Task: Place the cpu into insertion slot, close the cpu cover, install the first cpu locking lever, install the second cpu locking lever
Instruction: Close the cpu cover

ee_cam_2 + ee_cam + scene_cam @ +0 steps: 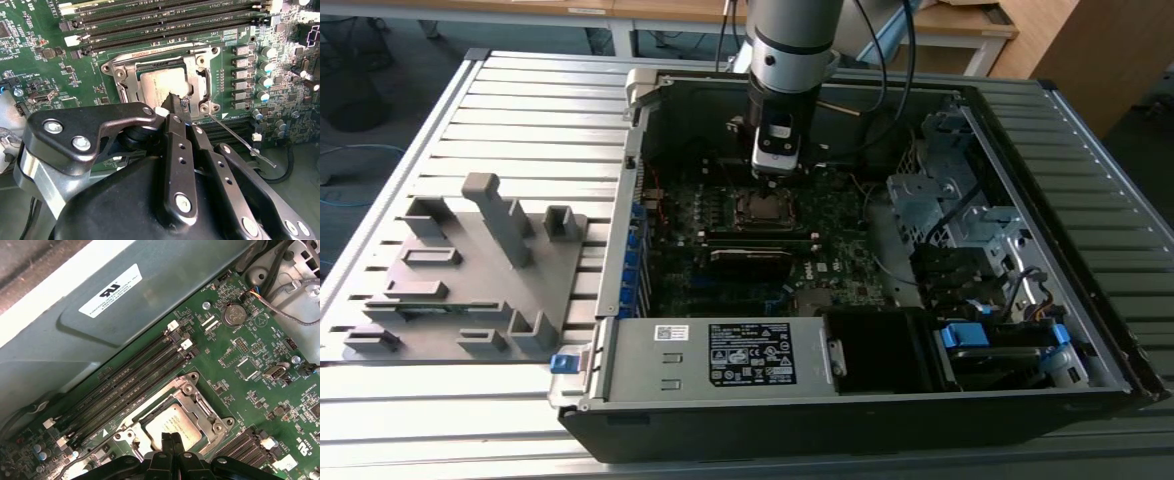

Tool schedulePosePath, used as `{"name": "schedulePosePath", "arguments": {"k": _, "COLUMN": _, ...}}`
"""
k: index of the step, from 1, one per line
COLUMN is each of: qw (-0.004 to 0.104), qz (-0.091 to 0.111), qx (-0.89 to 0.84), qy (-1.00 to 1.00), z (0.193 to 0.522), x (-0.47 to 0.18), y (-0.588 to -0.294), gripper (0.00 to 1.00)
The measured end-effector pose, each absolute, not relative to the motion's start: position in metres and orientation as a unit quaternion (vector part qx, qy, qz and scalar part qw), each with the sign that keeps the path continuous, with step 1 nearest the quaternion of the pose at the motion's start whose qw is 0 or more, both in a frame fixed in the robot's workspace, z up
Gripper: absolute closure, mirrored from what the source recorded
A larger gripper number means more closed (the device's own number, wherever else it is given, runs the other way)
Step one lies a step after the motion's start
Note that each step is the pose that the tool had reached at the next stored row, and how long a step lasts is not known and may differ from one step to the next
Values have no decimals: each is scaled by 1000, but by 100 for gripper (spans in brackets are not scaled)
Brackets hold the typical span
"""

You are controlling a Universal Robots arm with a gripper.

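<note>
end effector pinched together, tip at cpu seated inside cpu cover; chip likely light, stiff, fragile, grip edges only.

Exterior view high over computer case; both wrist views close, perhaps opposed, over the socket

Arm hangs vertical at the exterior view's top centre, gripper pointing straight down, fingers pressed tight together, tips touching.
</note>
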State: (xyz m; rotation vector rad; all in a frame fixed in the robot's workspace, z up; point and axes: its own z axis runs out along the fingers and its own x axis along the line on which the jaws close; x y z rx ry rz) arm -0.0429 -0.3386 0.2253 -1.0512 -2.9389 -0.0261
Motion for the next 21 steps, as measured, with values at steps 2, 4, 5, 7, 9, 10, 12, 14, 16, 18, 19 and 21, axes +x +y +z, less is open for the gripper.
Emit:
{"name": "schedulePosePath", "arguments": {"k": 2, "qw": 10, "qz": -8, "qx": -336, "qy": -942, "z": 225, "x": -43, "y": -339, "gripper": 90}}
{"name": "schedulePosePath", "arguments": {"k": 4, "qw": 10, "qz": -8, "qx": -336, "qy": -942, "z": 225, "x": -43, "y": -339, "gripper": 90}}
{"name": "schedulePosePath", "arguments": {"k": 5, "qw": 10, "qz": -8, "qx": -336, "qy": -942, "z": 225, "x": -43, "y": -339, "gripper": 90}}
{"name": "schedulePosePath", "arguments": {"k": 7, "qw": 10, "qz": -8, "qx": -336, "qy": -942, "z": 225, "x": -43, "y": -339, "gripper": 90}}
{"name": "schedulePosePath", "arguments": {"k": 9, "qw": 10, "qz": -8, "qx": -335, "qy": -942, "z": 225, "x": -43, "y": -339, "gripper": 90}}
{"name": "schedulePosePath", "arguments": {"k": 10, "qw": 10, "qz": -8, "qx": -335, "qy": -942, "z": 225, "x": -43, "y": -339, "gripper": 90}}
{"name": "schedulePosePath", "arguments": {"k": 12, "qw": 10, "qz": -8, "qx": -333, "qy": -943, "z": 225, "x": -43, "y": -339, "gripper": 90}}
{"name": "schedulePosePath", "arguments": {"k": 14, "qw": 10, "qz": -8, "qx": -329, "qy": -944, "z": 225, "x": -43, "y": -339, "gripper": 90}}
{"name": "schedulePosePath", "arguments": {"k": 16, "qw": 10, "qz": -8, "qx": -326, "qy": -945, "z": 225, "x": -43, "y": -339, "gripper": 90}}
{"name": "schedulePosePath", "arguments": {"k": 18, "qw": 10, "qz": -8, "qx": -323, "qy": -946, "z": 225, "x": -43, "y": -339, "gripper": 90}}
{"name": "schedulePosePath", "arguments": {"k": 19, "qw": 10, "qz": -8, "qx": -322, "qy": -947, "z": 225, "x": -43, "y": -339, "gripper": 90}}
{"name": "schedulePosePath", "arguments": {"k": 21, "qw": 10, "qz": -8, "qx": -318, "qy": -948, "z": 225, "x": -43, "y": -339, "gripper": 90}}
